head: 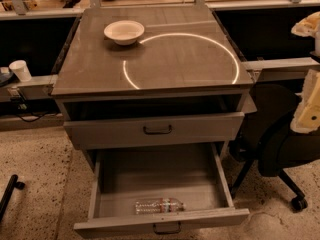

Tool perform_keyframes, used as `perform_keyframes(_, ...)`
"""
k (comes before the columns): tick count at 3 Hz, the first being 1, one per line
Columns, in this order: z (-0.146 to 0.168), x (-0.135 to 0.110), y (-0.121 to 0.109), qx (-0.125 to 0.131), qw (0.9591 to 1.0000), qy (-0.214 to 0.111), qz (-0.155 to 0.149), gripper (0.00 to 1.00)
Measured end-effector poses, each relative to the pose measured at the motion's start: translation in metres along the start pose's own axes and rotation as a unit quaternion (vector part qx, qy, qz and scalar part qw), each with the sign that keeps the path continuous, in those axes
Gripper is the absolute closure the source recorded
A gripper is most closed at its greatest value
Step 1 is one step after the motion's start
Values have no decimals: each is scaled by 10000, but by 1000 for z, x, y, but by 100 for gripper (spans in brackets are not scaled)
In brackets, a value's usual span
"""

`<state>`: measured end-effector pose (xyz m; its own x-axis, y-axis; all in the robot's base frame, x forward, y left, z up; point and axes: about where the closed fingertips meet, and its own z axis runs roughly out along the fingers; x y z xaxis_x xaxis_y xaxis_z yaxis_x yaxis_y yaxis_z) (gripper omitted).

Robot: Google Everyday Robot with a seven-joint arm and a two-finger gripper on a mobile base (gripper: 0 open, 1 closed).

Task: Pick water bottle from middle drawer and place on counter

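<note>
The water bottle is clear with a reddish label band. It lies on its side in the open middle drawer, just behind the low front panel. The counter is the grey-brown cabinet top above, with a thin bright ring of light across it. My gripper shows as pale cream parts at the right edge of the view. It is raised well above the counter top, far to the right of the bottle and holding nothing I can see.
A white bowl sits on the counter's far left. The taller-fronted upper drawer is slightly pulled out above the middle one. A black office chair stands right of the cabinet. A paper cup stands on the left ledge. A dark bar is on the floor at lower left.
</note>
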<state>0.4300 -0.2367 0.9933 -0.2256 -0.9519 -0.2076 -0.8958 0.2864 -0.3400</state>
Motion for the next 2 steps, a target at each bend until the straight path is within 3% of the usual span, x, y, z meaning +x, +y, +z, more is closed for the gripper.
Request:
perform_keyframes(1, 0, 0, 0, -1, 10000, -1, -1, 0)
perform_keyframes(2, 32, -24, 4, -206, 9995, -156, -173, 0)
